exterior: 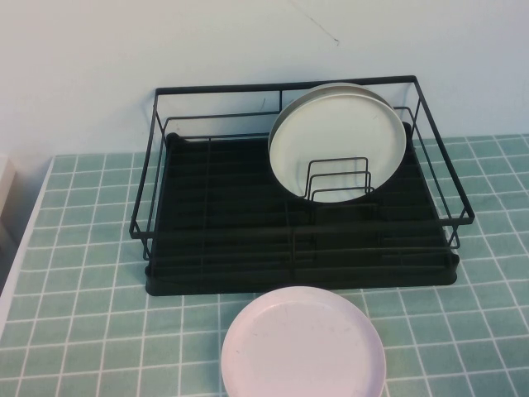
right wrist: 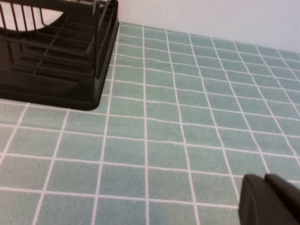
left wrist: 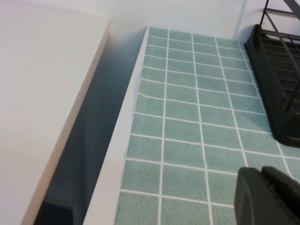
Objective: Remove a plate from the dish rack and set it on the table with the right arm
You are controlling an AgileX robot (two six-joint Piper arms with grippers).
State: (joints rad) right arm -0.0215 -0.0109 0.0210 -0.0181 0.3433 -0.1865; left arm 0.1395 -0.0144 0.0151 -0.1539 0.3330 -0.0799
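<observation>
The plate (exterior: 337, 141) stands on edge in the dish rack (exterior: 215, 211)'s back right; I judge it stiff, slick and breakable, best pinched at its top rim. I see little of either claw, the left claw (left wrist: 269, 197) over tabletop (left wrist: 187, 122) left of the rack, the right claw (right wrist: 272, 201) right of it, and cannot tell their spread.

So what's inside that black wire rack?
Inside the dish rack, white plates stand on edge behind small wire dividers; how many is unclear. Left gripper and right gripper hover over the table.

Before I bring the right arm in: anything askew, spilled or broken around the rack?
Nothing stands out. The plate stands upright in the dish rack; a pink plate lies flat on the table. Left gripper and right gripper hover well above tiles.
</observation>
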